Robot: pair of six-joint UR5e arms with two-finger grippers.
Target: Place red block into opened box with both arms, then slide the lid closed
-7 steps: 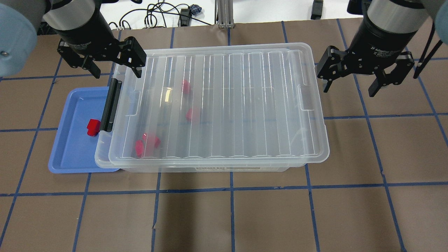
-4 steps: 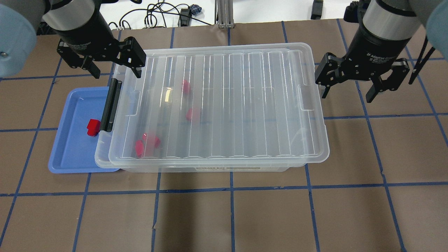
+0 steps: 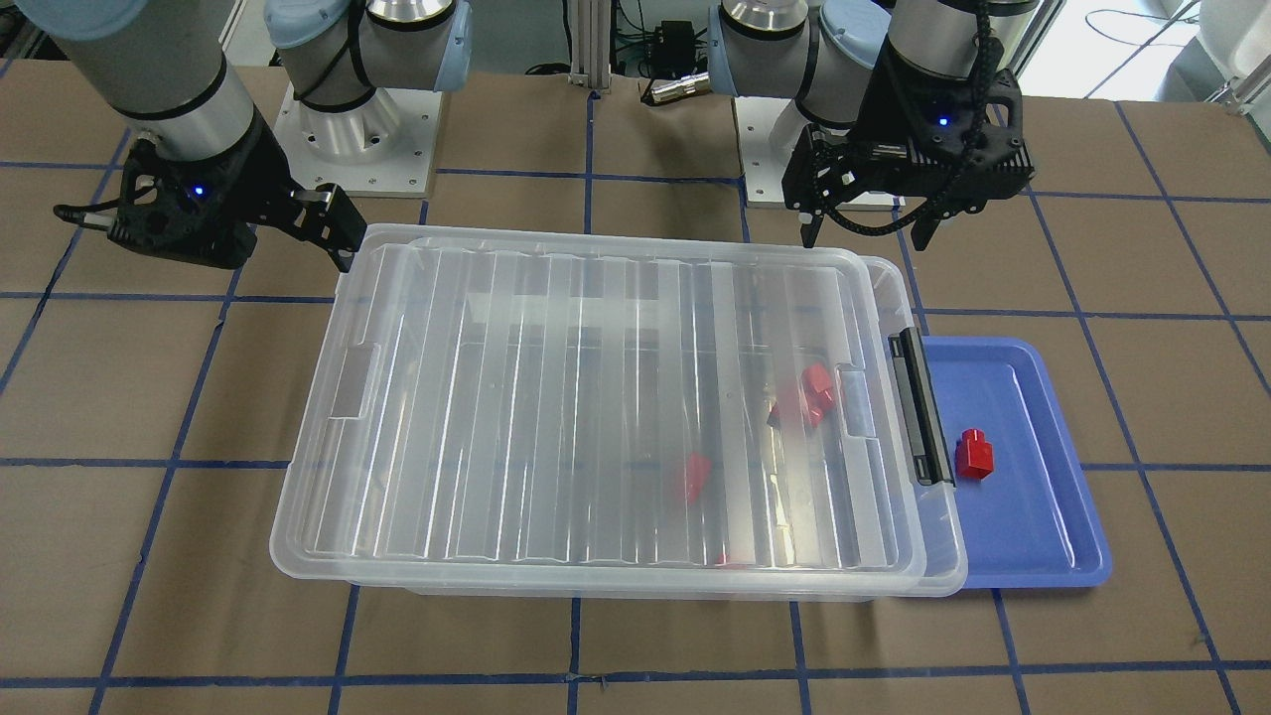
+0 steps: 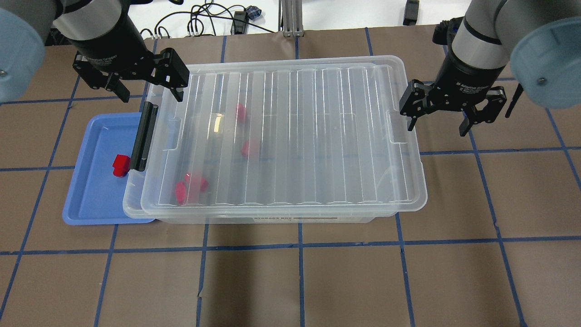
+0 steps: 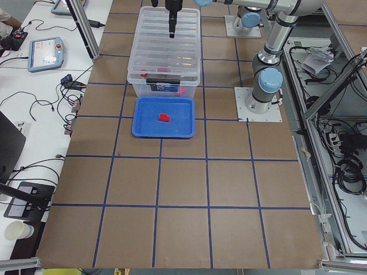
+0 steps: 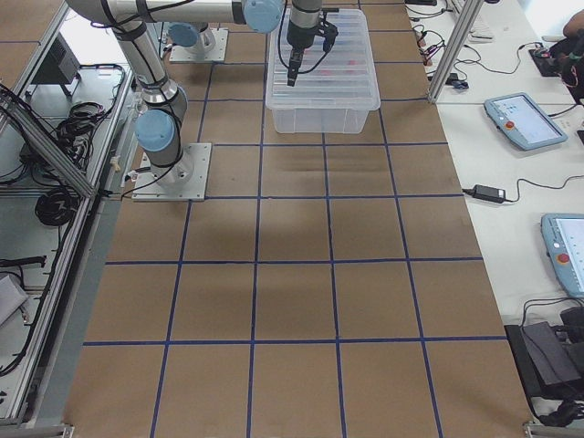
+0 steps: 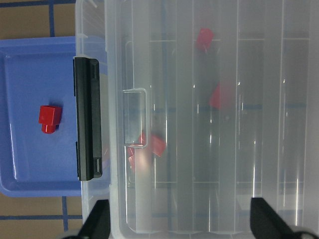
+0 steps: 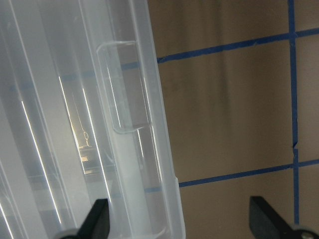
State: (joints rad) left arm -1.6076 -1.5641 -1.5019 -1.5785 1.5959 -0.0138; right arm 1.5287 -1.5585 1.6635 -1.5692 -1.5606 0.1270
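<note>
A red block (image 4: 120, 164) lies on the blue tray (image 4: 91, 204) beside the box's black latch bar (image 4: 144, 136). The clear box (image 4: 132, 200) holds several more red blocks (image 4: 249, 147), blurred through the ridged lid (image 4: 308, 131). The lid rests on the box, shifted slightly toward the right end. My left gripper (image 4: 151, 97) hovers open over the box's far left corner, nothing between its fingers. In the left wrist view the lid recess (image 7: 134, 117) and the tray block (image 7: 50, 118) show. My right gripper (image 4: 436, 130) hangs open just off the lid's right end (image 8: 149, 149).
Brown paper with blue tape lines (image 4: 299, 245) covers the table. Cables (image 4: 204, 20) and a metal post (image 4: 290, 18) sit past the far edge. The tray's rim (image 3: 1043, 581) juts out from under the box's latch end. Tablets (image 6: 520, 119) lie on a side bench.
My right gripper has come down and moved in toward the lid's right end, still open. The left gripper, lid and blocks have not moved.
</note>
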